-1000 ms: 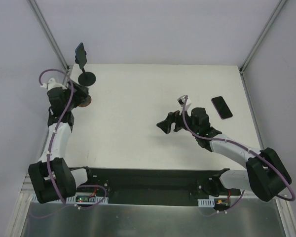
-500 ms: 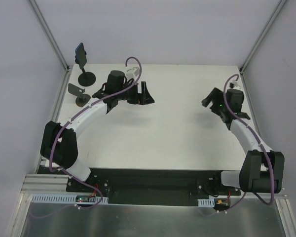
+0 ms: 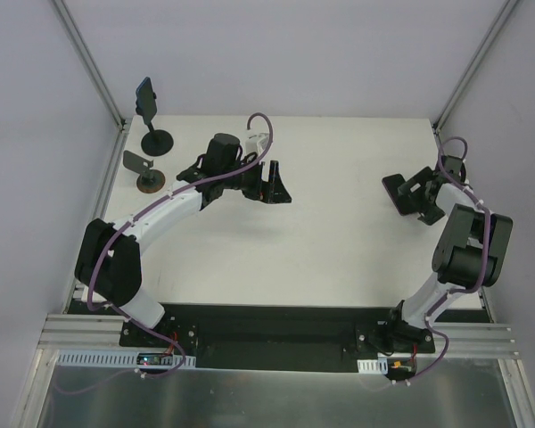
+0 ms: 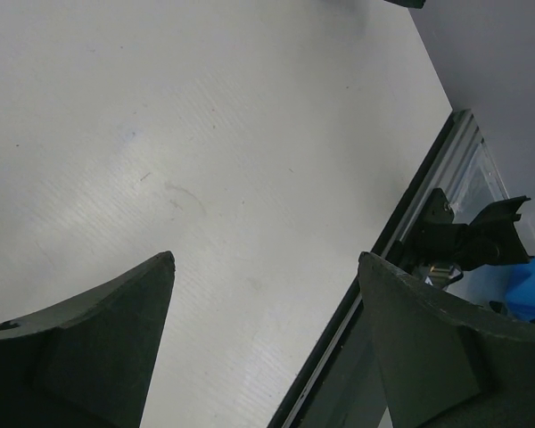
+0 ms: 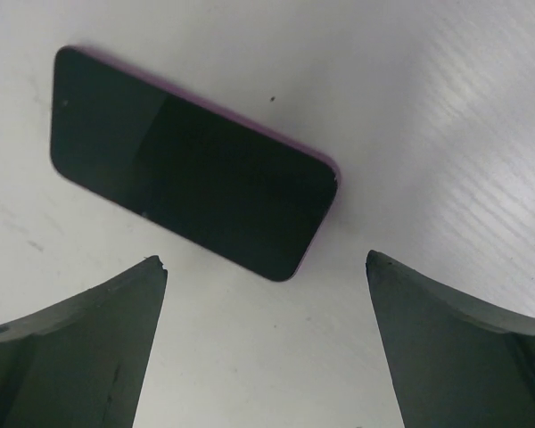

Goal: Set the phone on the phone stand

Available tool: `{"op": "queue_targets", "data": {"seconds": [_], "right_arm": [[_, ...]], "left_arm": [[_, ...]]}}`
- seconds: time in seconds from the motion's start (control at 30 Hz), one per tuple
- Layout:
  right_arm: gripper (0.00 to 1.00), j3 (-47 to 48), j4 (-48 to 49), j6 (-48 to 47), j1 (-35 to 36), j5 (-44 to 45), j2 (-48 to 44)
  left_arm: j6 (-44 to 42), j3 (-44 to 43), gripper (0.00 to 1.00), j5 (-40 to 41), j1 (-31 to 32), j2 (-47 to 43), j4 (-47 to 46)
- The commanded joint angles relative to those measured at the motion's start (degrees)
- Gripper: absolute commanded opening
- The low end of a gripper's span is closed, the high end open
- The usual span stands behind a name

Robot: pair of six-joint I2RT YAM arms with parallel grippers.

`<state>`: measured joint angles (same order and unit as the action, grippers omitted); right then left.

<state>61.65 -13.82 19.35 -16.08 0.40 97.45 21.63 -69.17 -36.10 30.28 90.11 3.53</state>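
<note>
The phone point(image 3: 145, 96), black with a bluish edge, sits upright in the clamp head of the all-black phone stand point(image 3: 157, 141) at the table's far left corner. My left gripper point(image 3: 275, 185) is open and empty over the middle-left of the table, well right of the stand; its wrist view point(image 4: 266, 267) shows only bare table between the fingers. My right gripper point(image 3: 416, 189) is open at the far right, just above a second black phone with a reddish-pink rim point(image 3: 398, 191). That phone lies flat just beyond the right fingertips point(image 5: 266, 260).
A brown-based stand with a grey plate point(image 3: 143, 169) stands just in front of the black stand. The pink-rimmed phone point(image 5: 192, 174) lies near the table's right edge. Metal frame posts point(image 3: 89, 62) rise at both back corners. The table's front rail point(image 4: 401, 223) shows in the left wrist view.
My left arm swung from the left corner by the stands out to the table's middle. My right arm swung from the middle to the right edge, over the pink-rimmed phone.
</note>
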Motion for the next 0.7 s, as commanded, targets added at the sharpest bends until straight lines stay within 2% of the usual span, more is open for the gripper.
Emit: {"op": "queue_targets", "data": {"seconds": [0.0,0.17,0.33,0.53,0.67], "right_arm": [[0.96,4.6,-2.3,3.1,-1.2,4.2,2.0],[0.97,3.6,-1.0,8.4,-1.2,6.1,0.7],[0.96,3.6,-0.5,21.6,-1.5,5.8,1.0],[0.99,2.0,3.5,26.8,-1.5,7.6,-2.3],[0.82,-0.1,8.4,30.5,-1.3,7.2,-4.0]], "left_arm": [[-0.5,-0.4,0.82,-2.1,-0.1,-2.0,0.2],[0.2,-0.6,0.82,-3.0,-0.2,-1.7,0.2],[0.5,-0.8,0.82,-3.6,-0.1,-1.5,0.2],[0.3,-0.7,0.82,-3.6,-0.2,-1.3,0.1],[0.6,-0.9,0.82,-4.2,-0.2,-0.8,0.1]]}}
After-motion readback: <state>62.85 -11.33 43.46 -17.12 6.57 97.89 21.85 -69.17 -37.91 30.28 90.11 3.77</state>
